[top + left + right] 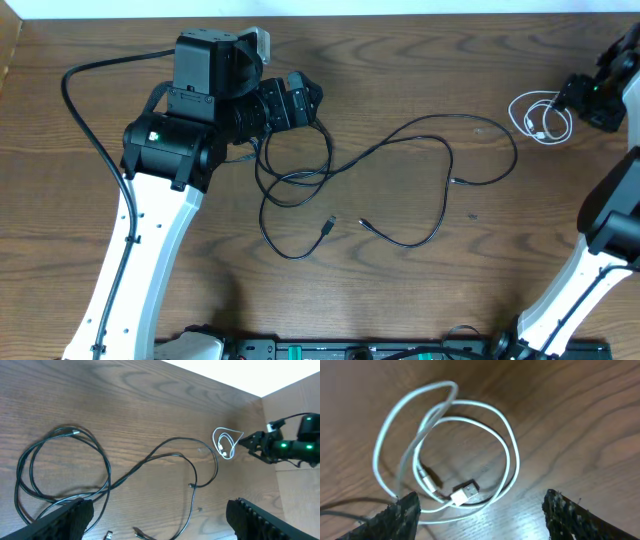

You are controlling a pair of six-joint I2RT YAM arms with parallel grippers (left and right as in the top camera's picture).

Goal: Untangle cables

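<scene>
Thin black cables lie looped and crossed over the table's middle, with plug ends near the centre. They also show in the left wrist view. A short white cable lies coiled at the far right; it shows in the right wrist view with its USB plug, and in the left wrist view. My left gripper is open and empty over the left loops. My right gripper is open and empty just right of the white coil.
A thick black arm cable runs along the left side. The table's far edge meets a white wall. The right arm's base stands at the lower right.
</scene>
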